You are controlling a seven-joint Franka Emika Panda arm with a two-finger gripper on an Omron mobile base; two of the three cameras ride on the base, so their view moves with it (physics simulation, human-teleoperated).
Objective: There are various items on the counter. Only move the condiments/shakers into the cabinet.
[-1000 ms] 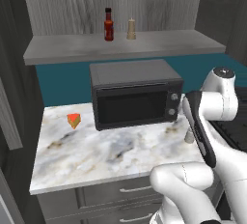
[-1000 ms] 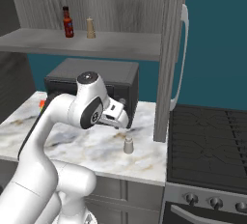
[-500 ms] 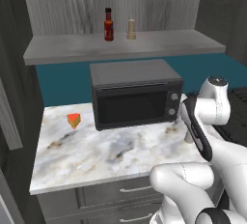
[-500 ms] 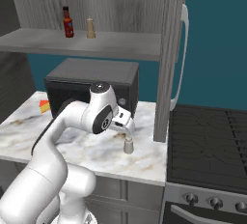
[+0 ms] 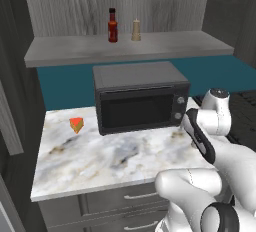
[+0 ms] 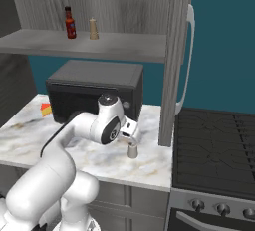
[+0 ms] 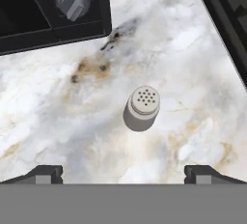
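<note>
While the marbled tabletop [image 5: 100,161] carries the black microwave [image 5: 140,96] and an orange wedge [image 5: 76,124], the cabinet shelf [image 5: 165,46] holds the red sauce bottle [image 5: 113,25] beside the tan shaker [image 5: 135,29], and the fingers [image 7: 123,172] hover spread wide, empty, above the upright pale shaker [image 7: 142,107].

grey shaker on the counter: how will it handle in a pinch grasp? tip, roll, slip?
The shaker looks rigid and small, so probably light. It stands upright on the counter, taller than wide, so an off-centre nudge could tip it. Its round body would likely roll once down. The smooth sides may slip; the open pincer should close squarely across them.
</note>
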